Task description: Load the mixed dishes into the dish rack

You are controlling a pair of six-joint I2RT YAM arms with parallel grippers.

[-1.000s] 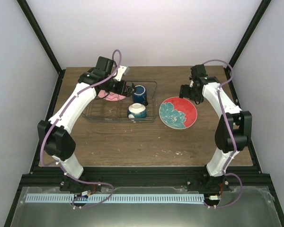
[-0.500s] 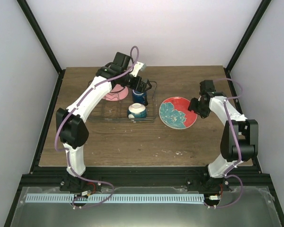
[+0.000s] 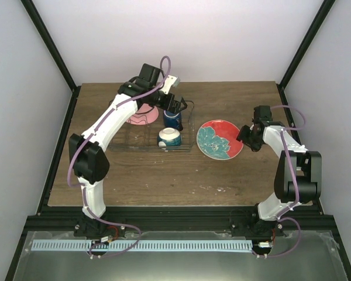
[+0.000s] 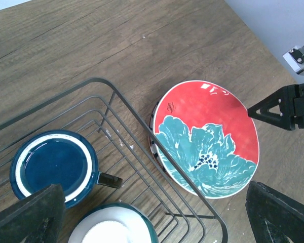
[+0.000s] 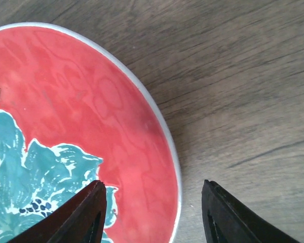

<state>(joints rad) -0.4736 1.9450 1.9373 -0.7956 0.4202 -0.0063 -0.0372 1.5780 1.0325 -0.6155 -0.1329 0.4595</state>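
The right gripper [image 5: 154, 202] hung open and empty, jaws either side of the right rim of the red plate with teal flowers [image 5: 66, 126]. The plate lay flat on the table [image 3: 164, 175] just right of the dish rack [image 4: 137, 117]. The left gripper [image 3: 176, 107], also open, hovered over the rack, farther off.

Mug [image 3: 172, 117] and bowl [image 3: 169, 138] sit in the rack [image 3: 127, 140], bowl at mug's six o'clock; flowered plate [image 3: 220, 139] lies at rack's three o'clock.

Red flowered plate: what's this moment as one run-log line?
red plate: on table, beside dish rack | right gripper: open, astride its rim | left gripper: open, above rack
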